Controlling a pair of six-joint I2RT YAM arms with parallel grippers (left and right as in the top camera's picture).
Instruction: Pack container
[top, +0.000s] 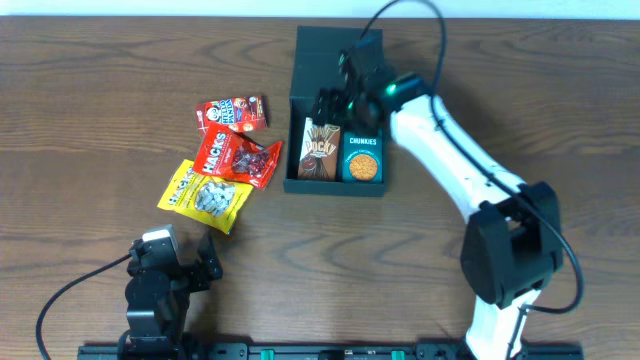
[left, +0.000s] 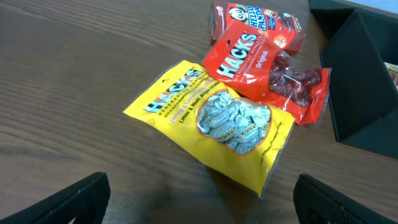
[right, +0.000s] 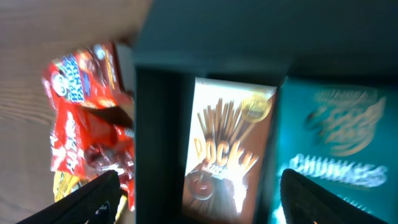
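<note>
The dark teal-green container (top: 296, 140) stands open at the table's middle back, its flap lid (top: 318, 60) lying behind it. Inside are a brown Pocky box (top: 321, 151) and a teal Chunkies carton (top: 361, 157); both show in the right wrist view, Pocky (right: 227, 146) and Chunkies (right: 339, 149). My right gripper (top: 335, 100) hovers open and empty over the container's back part, also shown in the right wrist view (right: 202, 199). Left of the container lie a red Hello Panda pack (top: 232, 112), a red Hacks bag (top: 236, 158) and a yellow Hacks bag (top: 205, 196). My left gripper (left: 199, 202) is open and empty, just short of the yellow bag (left: 217, 121).
The left arm's base (top: 160, 285) sits at the front left. The right arm (top: 460, 160) reaches across from the front right. The container's dark wall (left: 364, 93) shows at the right of the left wrist view.
</note>
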